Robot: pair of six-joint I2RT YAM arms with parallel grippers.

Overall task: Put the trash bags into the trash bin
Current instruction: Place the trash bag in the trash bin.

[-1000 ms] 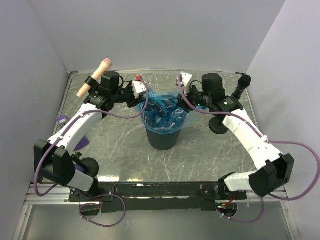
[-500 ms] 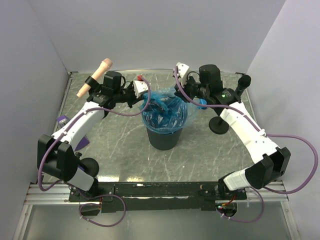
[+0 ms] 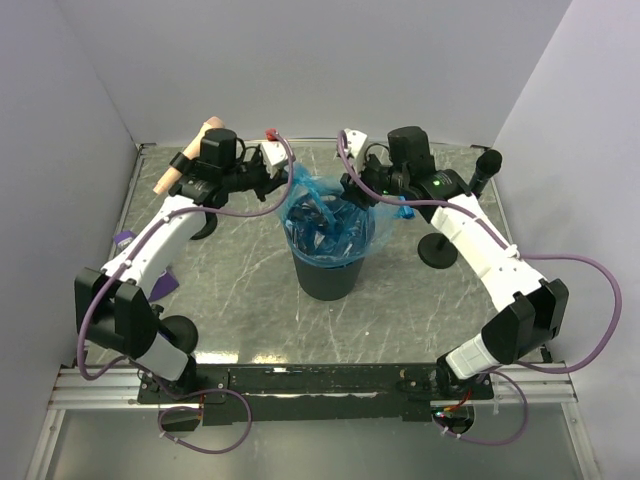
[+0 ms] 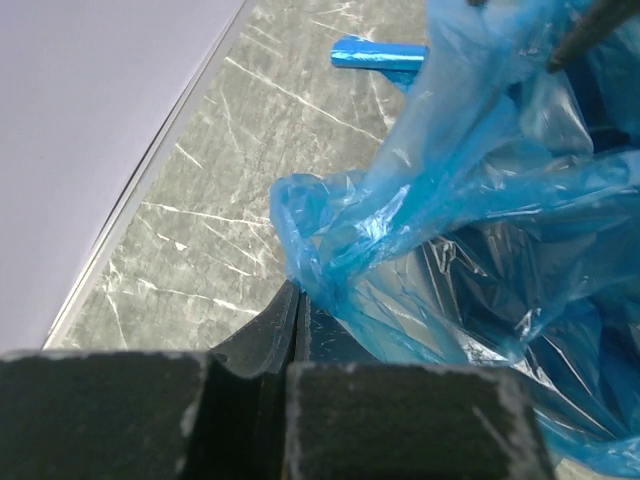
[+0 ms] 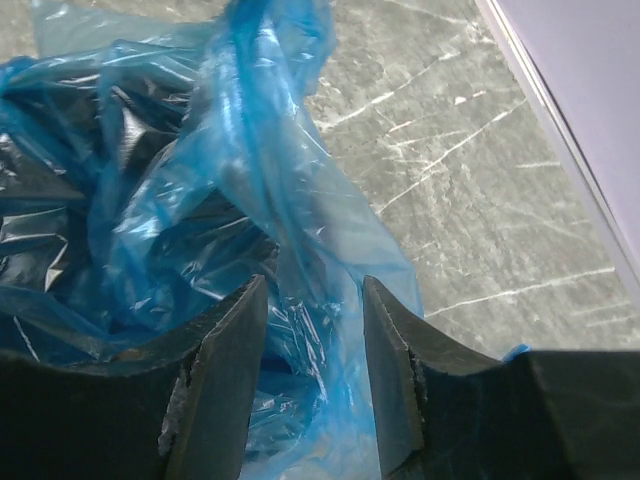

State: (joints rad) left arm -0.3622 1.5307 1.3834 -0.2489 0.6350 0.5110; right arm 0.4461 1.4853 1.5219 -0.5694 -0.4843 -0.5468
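Centrally on the grey marbled table (image 3: 235, 300), the dark round trash bin (image 3: 328, 278) is seen standing upright. Its mouth is filled by a trash bag (image 3: 322, 218), whose loose film is bunched inside and spilled over the rim on both sides. The film is shown as thin, glossy, bright blue and heavily creased, and the dark inside of the bin can be made out through it. A gathered fold at the bag's left edge is pinched between the closed fingers of the left gripper (image 4: 297, 300), held above the rim. The fingers of the right gripper (image 5: 312, 288) are held apart, and a raised ridge of film is seen lying between them, not squeezed. A small tight blue roll (image 4: 378, 52) is left on the table beyond the bin, outside it.
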